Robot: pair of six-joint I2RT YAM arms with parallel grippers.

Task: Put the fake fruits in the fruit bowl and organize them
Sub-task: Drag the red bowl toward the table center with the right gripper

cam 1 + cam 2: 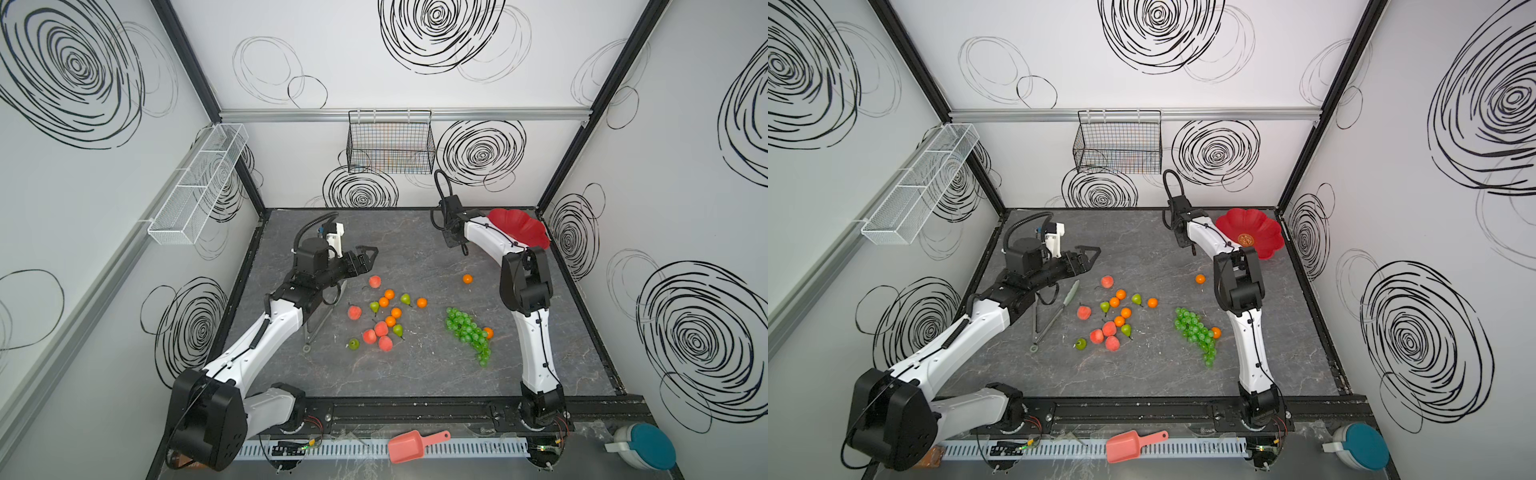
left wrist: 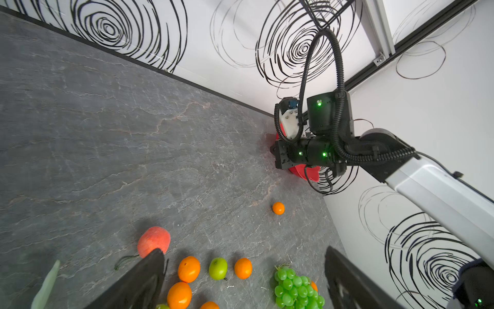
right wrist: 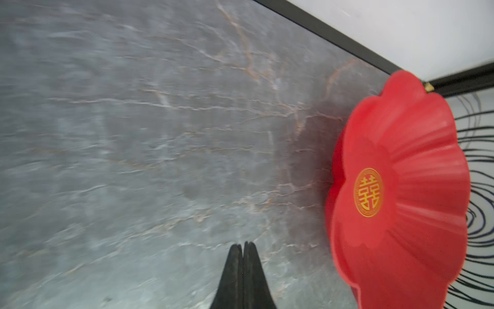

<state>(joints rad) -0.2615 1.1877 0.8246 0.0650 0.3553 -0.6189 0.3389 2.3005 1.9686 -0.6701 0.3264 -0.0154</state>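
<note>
The fake fruits lie loose on the grey table: peaches (image 1: 375, 281), oranges (image 1: 389, 294), pears (image 1: 405, 298) and a grape bunch (image 1: 467, 328) with an orange (image 1: 488, 332) against it. One orange (image 1: 467, 279) sits apart. The red fruit bowl (image 1: 523, 230) (image 1: 1258, 226) is in the far right corner by the wall, with nothing in it. My left gripper (image 1: 372, 257) (image 2: 243, 251) hangs open and holds nothing, just behind the far peach (image 2: 153, 239). My right gripper (image 3: 243, 244) is shut on nothing, above bare table beside the bowl (image 3: 401, 160).
Metal tongs (image 1: 1054, 313) lie under my left arm, left of the fruit. A black wire basket (image 1: 390, 145) hangs on the back wall, a white wire shelf (image 1: 199, 183) on the left wall. A pink scoop (image 1: 411, 446) and a teal-lidded container (image 1: 644, 451) sit beyond the front rail.
</note>
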